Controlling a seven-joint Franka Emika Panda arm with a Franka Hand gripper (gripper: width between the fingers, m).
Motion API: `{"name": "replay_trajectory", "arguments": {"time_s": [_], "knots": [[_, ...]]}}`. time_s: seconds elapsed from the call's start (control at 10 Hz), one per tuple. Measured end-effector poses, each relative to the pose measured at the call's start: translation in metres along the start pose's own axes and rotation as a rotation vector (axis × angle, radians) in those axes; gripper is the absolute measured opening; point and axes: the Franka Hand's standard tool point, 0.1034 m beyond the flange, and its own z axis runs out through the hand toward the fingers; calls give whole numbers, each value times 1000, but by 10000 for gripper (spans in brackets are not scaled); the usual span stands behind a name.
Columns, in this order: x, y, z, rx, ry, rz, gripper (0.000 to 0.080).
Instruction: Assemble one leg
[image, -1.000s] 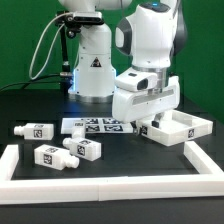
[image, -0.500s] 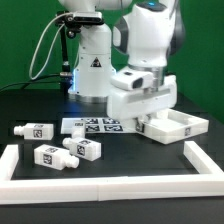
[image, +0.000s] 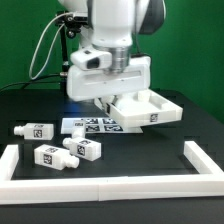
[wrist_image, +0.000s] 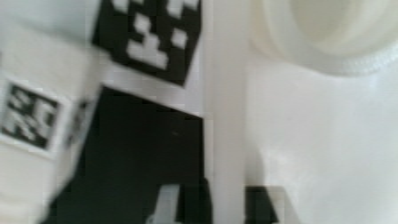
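Observation:
Four legs are on the black table at the exterior view's left: one leg (image: 33, 130) at the far left, one (image: 52, 157) near the front rail, one (image: 85, 150) beside it and one lying end-on to the camera at the marker board's edge. All are small white blocks with tags. My gripper (image: 117, 99) is shut on the large flat white panel (image: 147, 108) and holds it tilted above the table, to the right of the legs. In the wrist view the picture is blurred: the panel's white surface (wrist_image: 311, 130) with a round hole (wrist_image: 338, 30) fills the right half, and a tagged leg, the marker board and the black table show at the left, with the gripper (wrist_image: 228, 207) at the edge.
The marker board (image: 88, 125) lies flat on the table, partly under the lifted panel. A low white rail (image: 110, 190) borders the work area at the front and both sides. The arm's white base (image: 92, 70) and cables stand at the back.
The gripper has moved from the exterior view's right toward the middle and upward. The panel has come up off the table with it and now hangs tilted. The legs have not moved.

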Motion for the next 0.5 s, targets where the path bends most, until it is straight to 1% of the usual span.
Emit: {"name": "replay_trajectory", "arguments": {"time_s": [0.1,0.3,0.5], "knots": [[3,-2,3,-9,16,28,47],[1,-3,5,-7,12,164,47],[4,-2,5,-8,11,178,47]]}}
